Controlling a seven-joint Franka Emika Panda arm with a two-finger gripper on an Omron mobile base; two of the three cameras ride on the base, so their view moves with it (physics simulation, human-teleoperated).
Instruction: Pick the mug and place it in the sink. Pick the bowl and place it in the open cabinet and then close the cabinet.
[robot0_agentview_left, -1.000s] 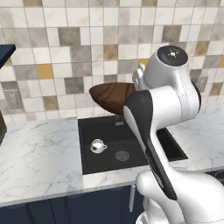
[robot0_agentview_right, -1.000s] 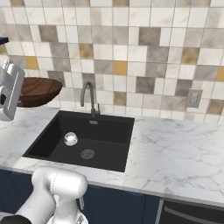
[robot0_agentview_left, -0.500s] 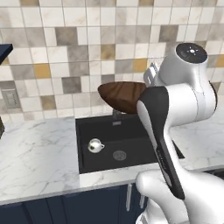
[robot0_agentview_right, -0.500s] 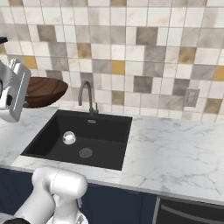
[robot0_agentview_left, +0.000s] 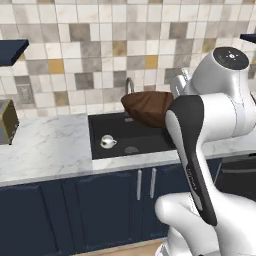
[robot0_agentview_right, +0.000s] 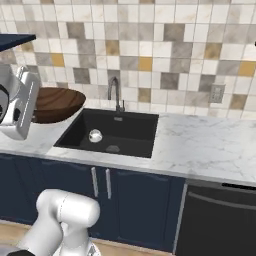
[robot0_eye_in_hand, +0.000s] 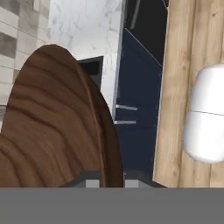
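The bowl (robot0_agentview_left: 147, 106) is dark grained wood, the sink (robot0_agentview_left: 150, 137) matt black, the counter (robot0_agentview_right: 210, 150) polished white marble.

Base is backing away from the counter, so both base views are widening out and the lower cabinet fronts (robot0_agentview_right: 100, 185) and wood floor (robot0_eye_in_hand: 179, 87) are coming into view. The arm is still carrying the bowl (robot0_agentview_left: 147, 107), pinched at the rim, in front of the counter.
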